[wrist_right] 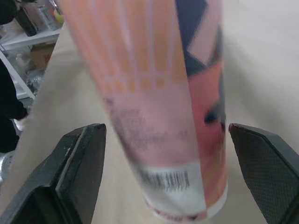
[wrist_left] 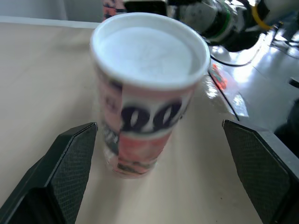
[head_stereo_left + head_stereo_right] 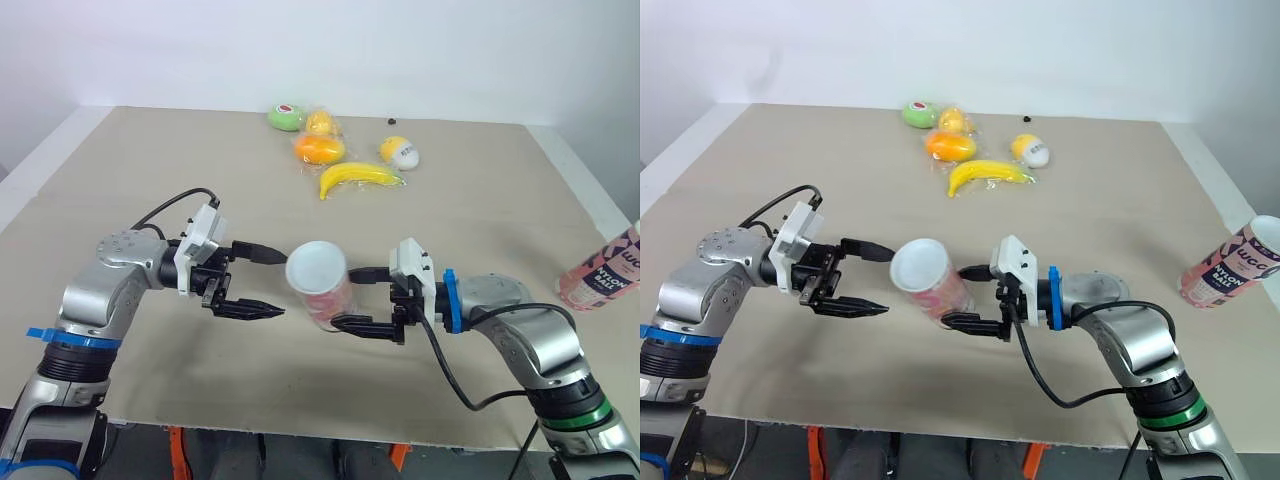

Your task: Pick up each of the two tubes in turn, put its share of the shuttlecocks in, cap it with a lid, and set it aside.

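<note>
The right gripper (image 3: 358,298) is straddling the capped tube (image 3: 322,296), which is standing mid-table (image 3: 150,180); its wrist view is showing gaps on both sides. The left gripper (image 3: 266,283) is gaping beside it. The lid (image 2: 149,51) is hiding any contents. A second tube (image 3: 600,270) is standing far right.

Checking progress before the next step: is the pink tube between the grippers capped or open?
Capped. A white lid covers the top of the pink printed tube, plain in the left wrist view.
</note>
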Robot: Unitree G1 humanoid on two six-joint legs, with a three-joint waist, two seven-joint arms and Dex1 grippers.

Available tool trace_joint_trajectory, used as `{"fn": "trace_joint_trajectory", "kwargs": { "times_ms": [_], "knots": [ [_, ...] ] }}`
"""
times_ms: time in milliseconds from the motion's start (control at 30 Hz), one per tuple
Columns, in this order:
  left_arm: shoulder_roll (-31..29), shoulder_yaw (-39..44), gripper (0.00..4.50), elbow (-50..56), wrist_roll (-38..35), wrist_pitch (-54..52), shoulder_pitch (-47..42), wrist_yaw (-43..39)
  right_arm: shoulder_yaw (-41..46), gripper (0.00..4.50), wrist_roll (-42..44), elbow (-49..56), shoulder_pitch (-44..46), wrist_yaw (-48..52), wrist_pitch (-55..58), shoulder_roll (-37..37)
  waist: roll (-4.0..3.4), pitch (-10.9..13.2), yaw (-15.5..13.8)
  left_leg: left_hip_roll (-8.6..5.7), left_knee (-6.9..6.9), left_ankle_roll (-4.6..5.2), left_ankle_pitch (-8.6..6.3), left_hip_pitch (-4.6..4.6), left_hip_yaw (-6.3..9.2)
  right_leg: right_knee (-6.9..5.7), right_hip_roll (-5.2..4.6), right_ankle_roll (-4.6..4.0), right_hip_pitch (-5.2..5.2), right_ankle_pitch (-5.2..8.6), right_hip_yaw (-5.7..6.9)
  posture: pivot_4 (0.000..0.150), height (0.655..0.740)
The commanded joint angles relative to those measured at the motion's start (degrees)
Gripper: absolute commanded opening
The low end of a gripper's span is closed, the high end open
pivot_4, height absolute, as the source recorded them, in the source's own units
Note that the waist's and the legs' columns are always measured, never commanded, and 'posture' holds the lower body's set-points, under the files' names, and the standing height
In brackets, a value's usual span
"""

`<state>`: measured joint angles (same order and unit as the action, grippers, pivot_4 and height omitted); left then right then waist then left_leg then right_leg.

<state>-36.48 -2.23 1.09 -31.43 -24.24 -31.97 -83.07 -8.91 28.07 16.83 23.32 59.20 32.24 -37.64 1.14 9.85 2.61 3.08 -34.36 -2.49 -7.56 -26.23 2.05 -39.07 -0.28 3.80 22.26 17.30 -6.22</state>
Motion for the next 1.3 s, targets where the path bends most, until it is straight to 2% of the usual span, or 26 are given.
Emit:
{"fn": "trace_joint_trajectory", "kwargs": {
  "times_ms": [33,567,667,700,733,867,933,1067,1233,1300],
  "knots": [
    [1.14,-1.24,4.46,-0.12,0.51,1.37,-0.12,0.35,1.15,4.50,0.27,0.88,1.48,0.70,-1.34,0.02,0.00,0.00,-0.01,0.00,0.00,0.00,0.00,0.00,0.00,0.00,0.00,-0.01,0.00,0.00,0.00,0.150,0.7400],
    [0.59,-2.40,4.46,-3.83,2.25,4.17,-3.20,-2.37,1.23,4.50,0.81,0.53,1.91,-0.29,-2.01,3.25,0.00,0.00,0.00,0.00,-0.02,0.00,0.00,0.00,0.00,-0.03,0.02,-0.02,0.00,-0.02,-0.01,0.150,0.7400],
    [0.00,-2.23,4.50,-3.53,2.67,4.66,-2.94,-2.66,1.52,3.73,1.00,-0.51,2.47,-0.22,-2.11,4.11,0.00,0.01,0.00,0.01,-0.02,0.00,0.00,0.00,0.00,-0.03,0.03,-0.03,0.01,-0.03,-0.01,0.150,0.7400],
    [-0.17,-2.15,4.50,-3.38,2.70,4.73,-2.86,-2.71,1.70,3.62,1.06,-0.65,2.58,-0.24,-1.99,4.22,0.00,0.01,0.00,0.01,-0.03,0.00,0.00,0.00,0.00,-0.04,0.03,-0.03,0.01,-0.03,-0.01,0.150,0.7400],
    [-0.30,-2.10,4.50,-3.24,2.68,4.78,-2.83,-2.69,1.84,3.17,1.04,-0.76,2.67,-0.23,-1.92,4.22,0.00,0.01,0.01,0.01,-0.03,0.00,0.00,0.00,0.01,-0.05,0.03,-0.04,0.01,-0.04,0.00,0.150,0.7400],
    [-0.16,-1.96,4.50,-2.61,2.20,4.71,-3.24,-2.05,3.28,3.17,1.70,-0.67,2.61,-0.29,-1.44,3.55,0.00,0.01,0.01,0.00,-0.03,0.00,0.00,0.00,0.01,-0.05,0.02,-0.04,0.00,-0.04,-0.01,0.150,0.7400],
    [0.33,-2.04,4.50,-2.21,1.67,4.27,-3.74,-1.68,4.98,3.17,2.25,-0.45,2.34,-0.70,-1.19,2.86,0.00,0.01,-0.02,0.00,-0.03,0.00,0.00,-0.01,0.01,-0.05,0.02,-0.04,0.00,-0.04,-0.01,0.150,0.7400],
    [2.58,-2.25,4.50,-2.00,0.39,2.99,-5.49,-0.14,13.72,3.17,1.85,-2.32,0.61,-4.14,-1.85,-0.73,0.02,0.02,-0.58,-0.03,-0.06,0.00,0.00,-0.03,0.01,-0.05,-0.01,-0.03,-0.02,-0.05,0.00,0.150,0.7400],
    [5.20,-3.35,4.50,-3.69,0.84,2.15,-7.88,1.34,27.41,3.17,-1.65,-13.39,-1.43,-11.92,-4.01,-6.32,0.02,0.02,-0.64,-0.07,-0.13,0.02,0.01,-0.06,0.01,-0.05,-0.04,-0.04,-0.02,-0.12,-0.01,0.150,0.7400],
    [5.99,-3.55,4.50,-4.44,0.91,2.11,-8.64,1.47,30.18,3.17,-2.73,-16.84,-2.68,-13.14,-4.73,-7.99,0.00,0.03,-0.90,-0.07,-0.11,0.02,0.02,-0.06,0.01,-0.05,-0.03,-0.23,-0.01,-0.23,-0.02,0.150,0.7400]
  ]
}}
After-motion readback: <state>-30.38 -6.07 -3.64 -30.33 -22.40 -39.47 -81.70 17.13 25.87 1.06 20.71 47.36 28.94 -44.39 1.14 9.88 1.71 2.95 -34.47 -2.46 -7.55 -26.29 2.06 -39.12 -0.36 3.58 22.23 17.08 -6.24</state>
